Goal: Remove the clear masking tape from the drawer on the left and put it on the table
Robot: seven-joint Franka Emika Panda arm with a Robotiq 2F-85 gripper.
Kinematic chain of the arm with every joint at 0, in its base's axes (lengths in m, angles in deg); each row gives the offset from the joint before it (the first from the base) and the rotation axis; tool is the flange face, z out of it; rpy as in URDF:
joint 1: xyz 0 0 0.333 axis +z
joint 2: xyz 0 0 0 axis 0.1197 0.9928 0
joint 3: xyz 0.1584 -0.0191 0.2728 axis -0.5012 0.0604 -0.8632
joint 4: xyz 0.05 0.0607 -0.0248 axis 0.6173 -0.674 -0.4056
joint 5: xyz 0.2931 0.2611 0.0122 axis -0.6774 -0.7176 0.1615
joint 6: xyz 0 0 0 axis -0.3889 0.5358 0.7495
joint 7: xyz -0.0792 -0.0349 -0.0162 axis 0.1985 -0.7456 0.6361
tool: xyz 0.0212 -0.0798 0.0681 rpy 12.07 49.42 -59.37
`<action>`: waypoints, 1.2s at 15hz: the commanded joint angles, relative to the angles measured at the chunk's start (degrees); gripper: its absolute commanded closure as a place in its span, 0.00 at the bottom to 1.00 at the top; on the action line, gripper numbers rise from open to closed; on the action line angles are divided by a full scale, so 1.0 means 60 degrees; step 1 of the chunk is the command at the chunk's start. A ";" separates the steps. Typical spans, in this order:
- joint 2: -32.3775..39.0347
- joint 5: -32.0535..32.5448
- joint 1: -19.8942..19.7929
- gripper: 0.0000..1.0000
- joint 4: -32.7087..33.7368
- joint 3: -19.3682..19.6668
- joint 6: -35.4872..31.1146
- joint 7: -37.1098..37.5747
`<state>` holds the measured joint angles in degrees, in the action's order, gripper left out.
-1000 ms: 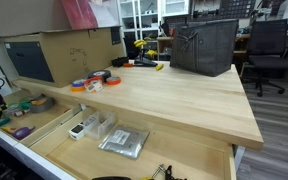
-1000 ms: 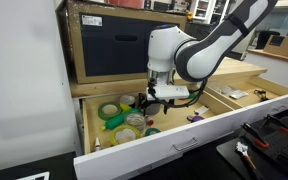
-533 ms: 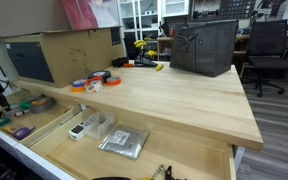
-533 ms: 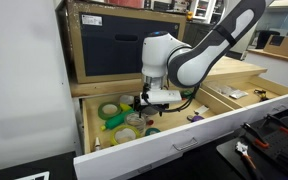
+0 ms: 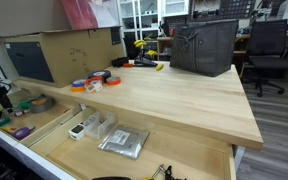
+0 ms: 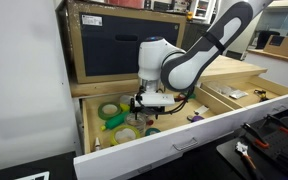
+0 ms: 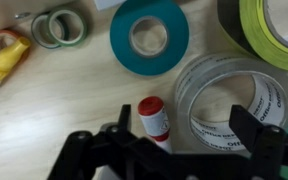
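Workshop drawer (image 6: 154,146) open beside the wooden tabletop (image 5: 174,90), pincer (image 7: 182,130) spread above the clear tape (image 7: 229,68)
We judge the clear tape light, stiff and slick; it lies flat in the drawer, so we would pinch its wall, one finger inside the hole
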<state>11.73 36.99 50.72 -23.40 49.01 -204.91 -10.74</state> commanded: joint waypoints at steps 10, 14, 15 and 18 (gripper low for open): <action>0.0717 -0.0596 0.0535 0.79 0.0759 0.0357 -0.0428 0.0267; 0.0590 -0.0608 0.0508 0.99 0.0619 0.0472 -0.0449 0.0245; 0.0530 -0.0626 0.0475 0.97 0.0551 0.0452 -0.0439 0.0182; 0.0213 -0.0755 0.0328 0.96 0.0247 0.0215 -0.0367 -0.0093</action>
<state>15.80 34.48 53.08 -19.38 51.27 -206.30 -10.36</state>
